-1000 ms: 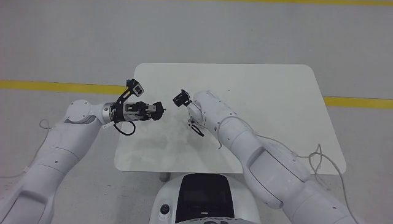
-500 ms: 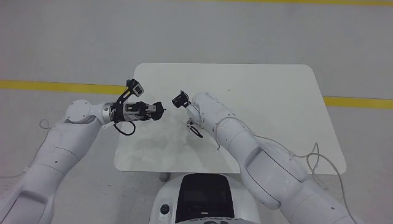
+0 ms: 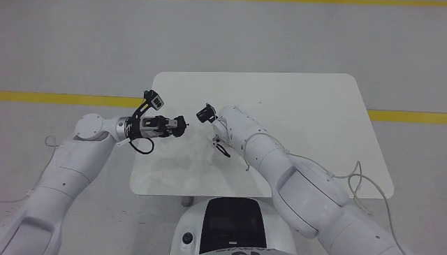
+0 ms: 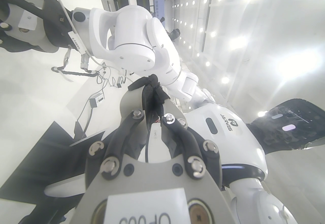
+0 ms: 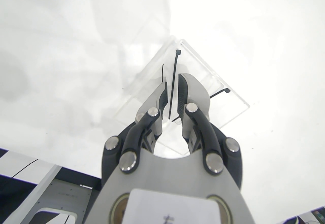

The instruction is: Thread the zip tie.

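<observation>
- The left gripper (image 4: 151, 91) is clenched, its fingers (image 4: 132, 102) pressed together.
- A thin black strip (image 4: 147, 138) comes out between those fingers and curves back toward the palm. It looks like a zip tie, though I cannot tell for sure.
- A crumpled black wad (image 4: 153, 81) sits at the very tips of the fingers. What it is cannot be made out.
- In the top view the left gripper (image 3: 179, 125) is held above the left edge of the table (image 3: 300, 115), pointing across toward the right arm's wrist (image 3: 207, 112), near it but apart.
- The right gripper (image 5: 173, 80) is released and points down at the table, its jaws a little apart.
- A black tie (image 5: 175, 67) lies in a clear tray (image 5: 223, 113) on the table. It runs lengthwise through the gap between the right gripper's fingers (image 5: 183, 90), with space on both sides.
- The head of this tie is at the end far from the palm, past the fingertips.
- A second tie (image 5: 220, 92) lies in the same tray to one side, partly hidden by a finger.
- A third tie (image 5: 162, 71) shows as a thin sliver just beside the other finger.
- Whether the fingertips touch the tray cannot be told.
</observation>
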Robot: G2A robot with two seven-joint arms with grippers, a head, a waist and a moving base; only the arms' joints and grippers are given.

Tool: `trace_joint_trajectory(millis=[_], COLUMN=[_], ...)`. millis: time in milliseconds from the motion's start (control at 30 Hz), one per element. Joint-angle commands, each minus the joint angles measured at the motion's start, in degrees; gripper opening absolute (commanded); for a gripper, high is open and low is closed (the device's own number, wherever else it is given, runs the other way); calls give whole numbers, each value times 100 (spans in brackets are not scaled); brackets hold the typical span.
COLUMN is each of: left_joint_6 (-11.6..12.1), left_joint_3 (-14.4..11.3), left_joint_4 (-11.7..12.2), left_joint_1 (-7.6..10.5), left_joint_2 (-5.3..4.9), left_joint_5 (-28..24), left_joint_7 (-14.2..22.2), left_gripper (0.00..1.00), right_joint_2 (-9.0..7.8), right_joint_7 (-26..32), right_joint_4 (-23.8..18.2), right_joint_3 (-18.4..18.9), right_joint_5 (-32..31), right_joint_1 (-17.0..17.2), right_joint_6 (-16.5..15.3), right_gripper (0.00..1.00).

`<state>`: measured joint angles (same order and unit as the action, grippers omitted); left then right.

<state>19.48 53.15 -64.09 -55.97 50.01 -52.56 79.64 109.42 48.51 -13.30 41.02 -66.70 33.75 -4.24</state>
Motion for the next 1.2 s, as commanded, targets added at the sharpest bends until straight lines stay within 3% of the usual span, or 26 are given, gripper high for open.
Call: trace_joint_trajectory(millis=[0,1167], left_joint_6=[0,0], left_joint_3=[0,0], left_joint_4=[0,0], left_joint_1=[0,0], left_joint_2=[0,0], left_joint_5=[0,0], left_joint_7=[0,0], left_gripper=[0,0], right_joint_2=[4,-1], right_joint_7=[-21,-211], right_joint_4=[24,231], right_joint_3=[8,124], right_joint_5=[17,234], right_joint_1=[-7,-30], right_joint_6=[0,13], right_gripper=[14,13])
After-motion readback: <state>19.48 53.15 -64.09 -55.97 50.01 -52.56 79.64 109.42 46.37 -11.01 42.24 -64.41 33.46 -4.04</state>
